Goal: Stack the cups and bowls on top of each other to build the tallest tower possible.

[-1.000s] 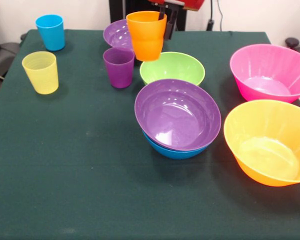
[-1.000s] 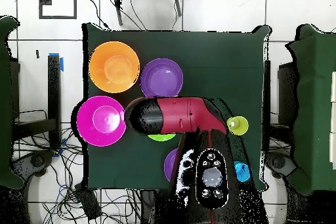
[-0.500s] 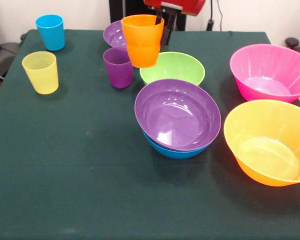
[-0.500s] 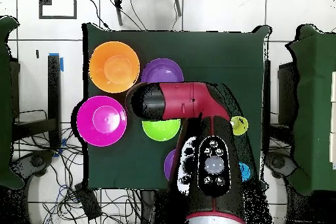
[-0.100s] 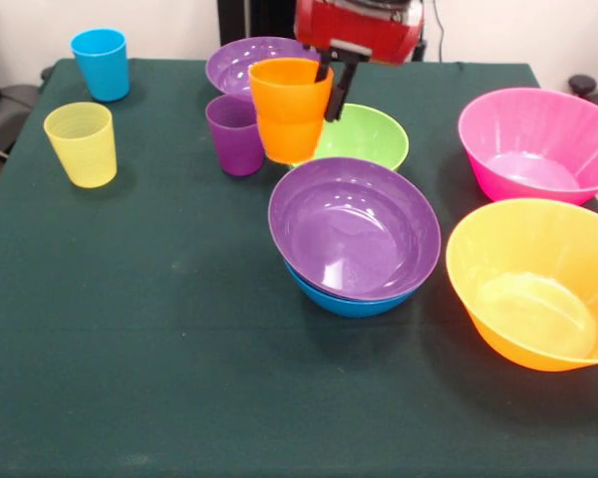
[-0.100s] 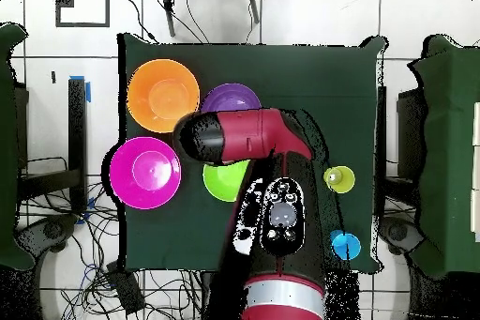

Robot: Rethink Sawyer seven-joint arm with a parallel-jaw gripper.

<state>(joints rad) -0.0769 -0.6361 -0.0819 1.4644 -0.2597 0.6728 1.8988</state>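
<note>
In the front view my gripper [image 5: 329, 92] is shut on the rim of the orange cup [image 5: 288, 110], which hangs upright above the table between the purple cup [image 5: 236, 134] and the green bowl [image 5: 367, 133]. Just in front of it stands the tower: a purple bowl [image 5: 354, 227] nested in the blue bowl [image 5: 341, 302]. The yellow cup [image 5: 81, 143] and blue cup [image 5: 101, 64] stand at the left. A second purple bowl [image 5: 247, 62] sits behind the held cup. In the overhead view the arm [image 6: 246, 136] hides the gripper and the held cup.
A pink bowl [image 5: 533, 144] and an orange bowl [image 5: 533, 284] stand at the right in the front view, seen from overhead as the pink bowl [image 6: 143, 172] and orange bowl [image 6: 162, 95] at the left. Dark green cloth [image 5: 140, 329] covers the table.
The gripper has carried the orange cup lower and nearer the nested purple and blue bowls. More of the red arm head now shows at the top.
</note>
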